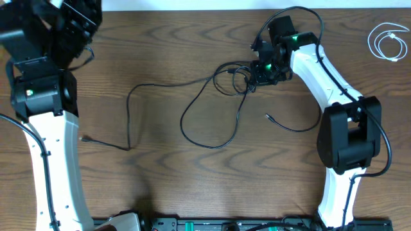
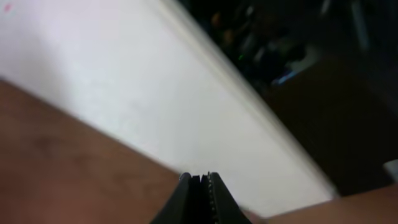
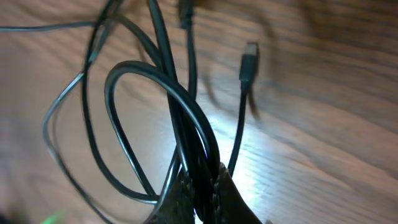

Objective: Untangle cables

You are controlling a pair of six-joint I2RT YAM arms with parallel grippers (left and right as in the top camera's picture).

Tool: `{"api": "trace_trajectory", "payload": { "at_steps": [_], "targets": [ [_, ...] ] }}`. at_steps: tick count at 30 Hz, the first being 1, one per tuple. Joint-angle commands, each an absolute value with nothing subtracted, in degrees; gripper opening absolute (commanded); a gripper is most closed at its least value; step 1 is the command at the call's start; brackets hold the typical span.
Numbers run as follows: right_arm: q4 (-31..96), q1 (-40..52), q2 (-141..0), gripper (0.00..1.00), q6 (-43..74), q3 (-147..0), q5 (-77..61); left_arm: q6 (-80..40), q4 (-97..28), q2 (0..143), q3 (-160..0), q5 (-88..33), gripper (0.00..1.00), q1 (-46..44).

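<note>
Black cables (image 1: 129, 119) sprawl in loose loops across the brown wood-grain tabletop (image 1: 192, 186). Farther on, the right hand (image 3: 202, 182) is clenched on their knot. The white cable (image 1: 388, 42) lies coiled at the far right corner. The left hand (image 2: 200, 186) is clenched and empty, far left.

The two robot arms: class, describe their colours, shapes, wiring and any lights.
Both the left arm and right arm have smooth white links joined by boxy black joint housings. Thin black wires run along the outside of each. Small green lights glow near the right wrist. The left gripper and right gripper have dark, slim, tapering fingers.
</note>
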State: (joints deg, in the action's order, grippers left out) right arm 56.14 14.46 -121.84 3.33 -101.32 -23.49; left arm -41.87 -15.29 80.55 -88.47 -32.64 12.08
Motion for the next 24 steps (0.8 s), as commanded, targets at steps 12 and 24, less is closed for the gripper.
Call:
{"api": "trace_trajectory", "payload": {
  "at_steps": [12,24],
  "targets": [
    [56.0,14.4,-107.5,0.01,2.0,-110.2,-35.8,-19.5,-28.6,81.6,-88.8,-32.6,0.11,-1.3],
    [56.2,14.3,-107.6,0.01,3.2,-110.1,-37.0,-18.1,-32.6,90.1,-88.8,-33.1,0.37,-13.1]
  ]
}}
